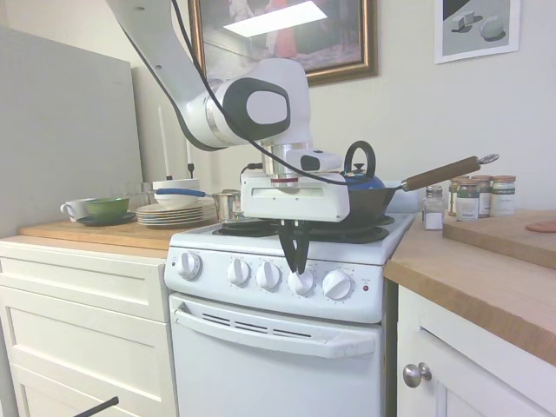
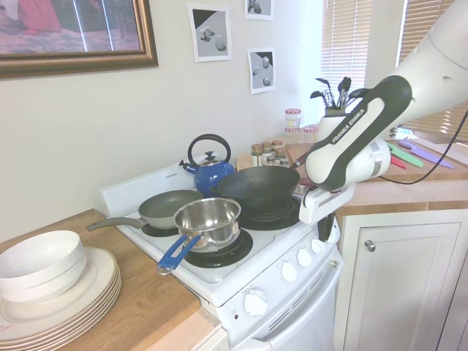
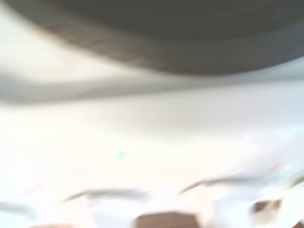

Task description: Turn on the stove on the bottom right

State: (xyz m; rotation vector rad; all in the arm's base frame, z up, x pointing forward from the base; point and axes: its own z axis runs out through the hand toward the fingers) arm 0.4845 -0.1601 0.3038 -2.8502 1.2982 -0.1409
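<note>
Stove: narrow white range between two wood-topped white cabinets, control panel facing out across the front edge. Five round knobs in a row, one set apart at the far end, four grouped; small red light at the other end of the panel.

On the cooktop: dark wok with a wooden handle, blue kettle behind it, grey frying pan, steel saucepan with a blue handle on a front burner. Stack of plates with a white bowl on the counter beside.

Arm comes in from above and hangs over the front lip of the stove. Gripper points straight down in front of the panel, black fingers close together, nearly shut, nothing between them as far as the first exterior view shows. Fingertips sit just above the second knob from the red-light end, touching or almost touching its upper rim; cannot tell which.

The relation that matters: the last knob, nearest the red light, lies just beside the gripper, sideways along the panel toward the light and slightly lower. Which of these two knobs runs the bottom-right burner is not readable; panel markings too small.

Judgement: if the end knob is the one, a short sideways shift comes first; either way the fingers must spread, drop astride the knob's face, and twist about the axis pointing out of the panel.

Wrist view: blur only, pale surface under a dark curved band.
</note>
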